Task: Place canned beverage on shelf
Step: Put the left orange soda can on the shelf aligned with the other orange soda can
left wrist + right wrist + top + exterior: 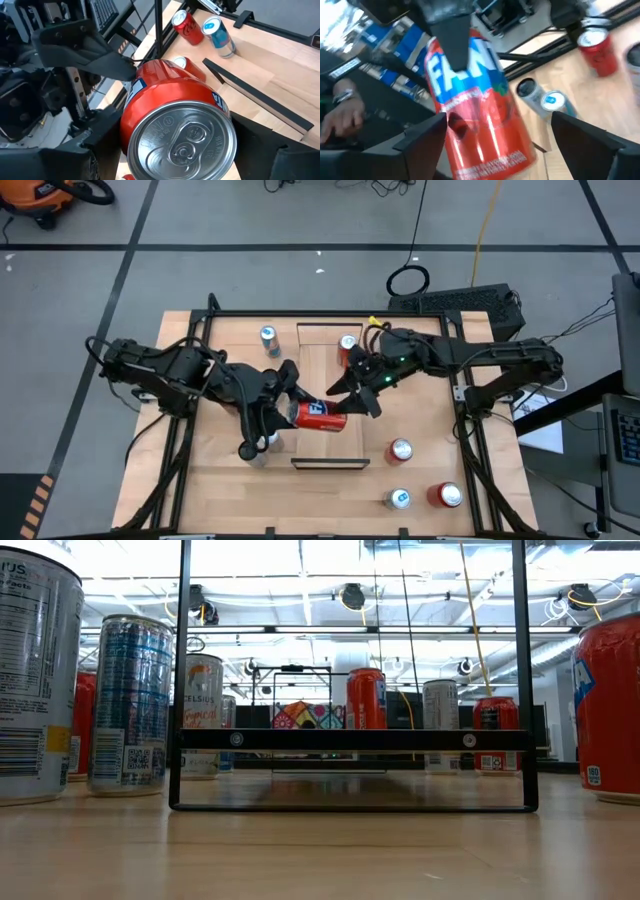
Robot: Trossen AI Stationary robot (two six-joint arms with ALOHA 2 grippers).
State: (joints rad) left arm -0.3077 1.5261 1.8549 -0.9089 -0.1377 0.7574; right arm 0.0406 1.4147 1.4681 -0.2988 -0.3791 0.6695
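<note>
The red can (170, 120) is glossy painted metal with a bare brushed-silver lid, and the left pincer (290, 408) gripping it is matt black plastic, as is the right pincer (362, 402) just beside the can. Under the can, the counter (420, 480) is pale, smooth, matt wood. On that counter the shelf (330, 380) is the same light wood, its end lips dark.

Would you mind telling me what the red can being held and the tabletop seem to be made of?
Red can: it looks like aluminium, since the bare silver lid with its pull tab shines, while the body wears a glossy red and blue printed coat. Tabletop: apparently light wood, matte, with visible plank seams and grain; whether it is solid or veneered cannot be told.
</note>
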